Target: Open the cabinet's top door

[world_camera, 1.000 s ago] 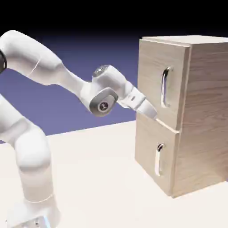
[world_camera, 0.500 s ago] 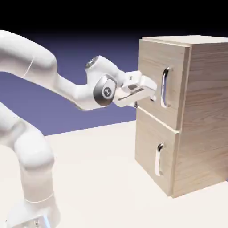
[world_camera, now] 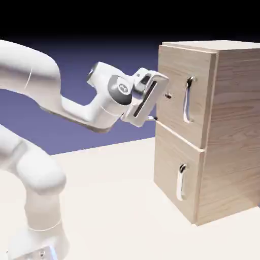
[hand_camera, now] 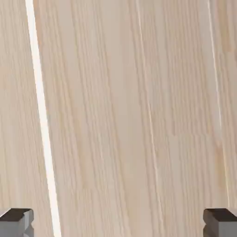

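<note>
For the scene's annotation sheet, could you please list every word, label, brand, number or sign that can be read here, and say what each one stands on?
None: no readable text appears in either view.
Arm: plain white; the grey disc on its wrist joint bears a small mark too small to read.
Cabinet: bare wood grain only, with no label on the top door or either silver handle.
Hand view: only wood grain and the claw tips.

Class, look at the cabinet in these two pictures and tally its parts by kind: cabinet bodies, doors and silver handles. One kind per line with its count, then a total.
Cabinet bodies: 1
Doors: 2, the top door and the lower door
Silver bar handles: 2, the top handle and the lower handle
Total: 5
</note>
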Controlling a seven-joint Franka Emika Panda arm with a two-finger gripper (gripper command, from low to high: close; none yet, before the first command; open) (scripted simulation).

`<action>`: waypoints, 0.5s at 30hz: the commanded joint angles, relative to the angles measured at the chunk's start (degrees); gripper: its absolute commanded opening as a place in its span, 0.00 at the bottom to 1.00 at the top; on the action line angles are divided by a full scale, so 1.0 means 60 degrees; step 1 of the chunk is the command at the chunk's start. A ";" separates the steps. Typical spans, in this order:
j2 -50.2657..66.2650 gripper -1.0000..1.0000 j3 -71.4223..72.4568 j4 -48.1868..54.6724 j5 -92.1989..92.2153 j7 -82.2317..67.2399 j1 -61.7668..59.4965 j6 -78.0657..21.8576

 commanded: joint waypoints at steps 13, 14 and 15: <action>-0.0720 0.50 -0.1498 0.0440 -0.5399 -0.1610 0.1296 -0.0372; -0.0775 0.50 -0.1613 0.0474 -0.5815 -0.1733 0.1396 -0.0400; -0.0830 0.50 -0.1728 0.0508 -0.6230 -0.1857 0.1496 -0.0429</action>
